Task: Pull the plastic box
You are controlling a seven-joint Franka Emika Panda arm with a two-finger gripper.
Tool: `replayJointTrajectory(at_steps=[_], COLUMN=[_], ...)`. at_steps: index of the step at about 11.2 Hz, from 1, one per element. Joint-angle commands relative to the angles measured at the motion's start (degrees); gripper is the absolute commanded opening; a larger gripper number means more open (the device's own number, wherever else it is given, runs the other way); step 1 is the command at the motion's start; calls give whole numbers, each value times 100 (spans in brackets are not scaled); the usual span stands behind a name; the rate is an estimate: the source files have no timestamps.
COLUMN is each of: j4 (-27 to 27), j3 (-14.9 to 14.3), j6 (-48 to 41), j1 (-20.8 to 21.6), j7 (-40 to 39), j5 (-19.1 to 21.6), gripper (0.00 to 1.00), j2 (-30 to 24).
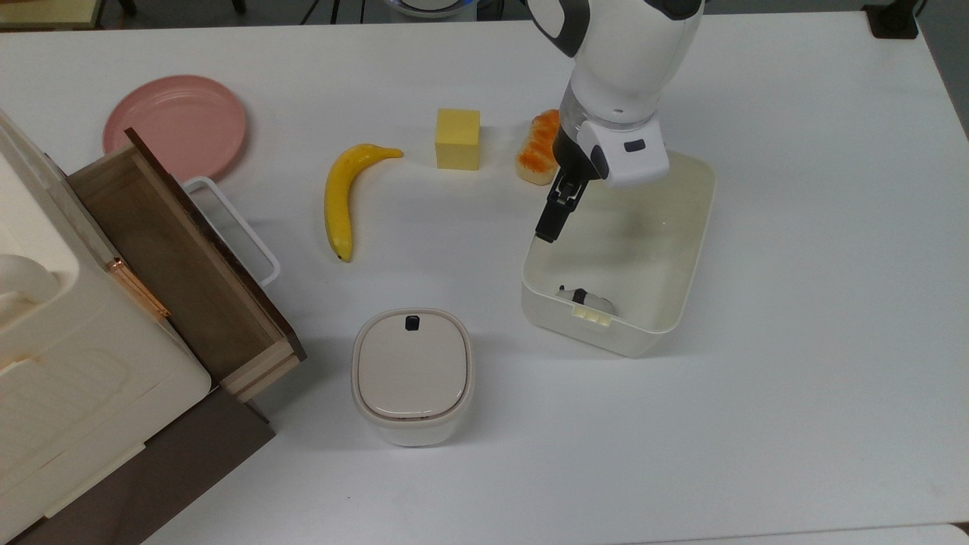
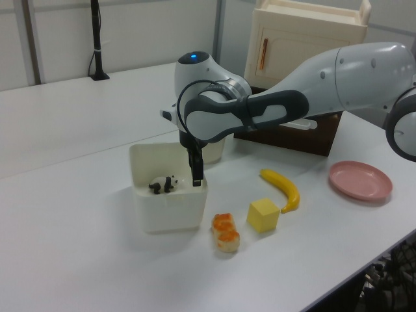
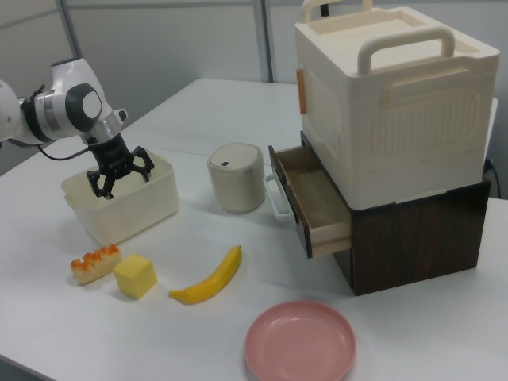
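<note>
Gripper hangs at the plastic box, on the long wall facing the bread roll. Right view shows the fingers spread apart, side by side just inside the rim; whether they touch the wall, can't tell. Top view shows one dark finger right at that rim, near the box corner toward the lidded bin.

Box sits on the white desk, mid-desk toward the top view's right edge, skewed to the desk edges. Roll is just beside the box's upper-left corner in the top view, partly hidden by the arm. Yellow cube, then banana, then pink plate run off toward the top view's left edge.

Left view shows a small black-and-white panda figure inside the box, near the gripper; in the top view it lies against the short wall carrying the latch tab. Right view adds the cream cabinet with carry handle on a dark base, wooden drawer pulled open, at the desk's far side from the box.
</note>
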Motion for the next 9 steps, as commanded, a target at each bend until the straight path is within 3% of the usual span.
replayJointTrajectory(at_steps=[1, 4, 9], j4=[-379, -660, -749], j3=[-206, -328, -540], j6=[-69, -104, -113], j1=[75, 84, 101], j7=[-121, -183, -359], j5=[-97, -97, -132], gripper=[100, 100, 100], j2=[-412, -676, -677])
